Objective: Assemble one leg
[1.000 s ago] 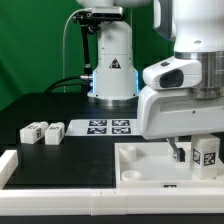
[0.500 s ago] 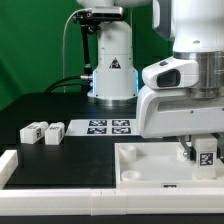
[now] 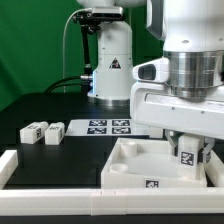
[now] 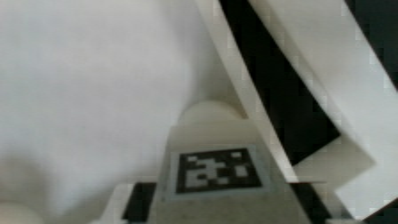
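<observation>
Leg [image 3: 189, 152] with a black-and-white square tag sits clamped between the gripper [image 3: 190, 157] fingers at the exterior view's right, over the near-right part of the large white panel [image 3: 135, 160]. I read the jaws as closed on it: a finger stands on each side of the block and the tag faces the exterior camera. I cannot tell whether the leg's lower end touches the panel or hangs just above it; the panel's raised rim hides that line.

On the wrist view the same leg [image 4: 217, 150] fills the middle, tag toward the lens, with the two grey fingers [image 4: 134, 200] flanking its near end. Beyond it lies the white face of the panel [image 4: 89, 90], and a white edge strip with a dark gap runs diagonally alongside.

Two more legs lie on the black table [image 3: 60, 110] at the exterior view's left, side by side and touching or nearly so: one [image 3: 34, 132] further left, one [image 3: 53, 132] just beside it. They are well apart from the panel.

The marker board [image 3: 108, 126] lies flat between those legs and the arm's white body, far of the panel. A white strip [image 3: 10, 165] runs along the near left edge of the table.
</observation>
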Robot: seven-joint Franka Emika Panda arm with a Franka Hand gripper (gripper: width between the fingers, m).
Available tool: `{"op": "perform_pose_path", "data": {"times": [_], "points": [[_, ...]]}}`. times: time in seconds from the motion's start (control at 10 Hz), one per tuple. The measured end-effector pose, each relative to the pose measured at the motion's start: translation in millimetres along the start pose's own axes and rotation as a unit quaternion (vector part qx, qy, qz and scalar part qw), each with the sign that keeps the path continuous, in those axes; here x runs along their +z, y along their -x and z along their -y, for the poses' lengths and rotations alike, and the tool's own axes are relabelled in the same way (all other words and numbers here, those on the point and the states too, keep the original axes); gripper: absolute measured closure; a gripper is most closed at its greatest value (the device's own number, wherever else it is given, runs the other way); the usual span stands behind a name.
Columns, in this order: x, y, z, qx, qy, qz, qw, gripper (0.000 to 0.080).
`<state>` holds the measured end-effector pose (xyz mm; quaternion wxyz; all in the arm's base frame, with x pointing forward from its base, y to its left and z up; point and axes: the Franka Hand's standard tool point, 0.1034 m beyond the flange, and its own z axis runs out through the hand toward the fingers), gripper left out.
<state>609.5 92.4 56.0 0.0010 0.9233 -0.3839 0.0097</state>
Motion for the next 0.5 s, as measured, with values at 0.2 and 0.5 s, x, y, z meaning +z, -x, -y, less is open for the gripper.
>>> {"op": "perform_pose_path", "data": {"times": [0.2,0.5], "points": [[-0.4,-5.1,-7.6,0.043,0.01,-0.007,0.999,0.0518],[0.2,-7.1,-11.6,0.056,0.017,-0.008,0.998,0.0422]]}}
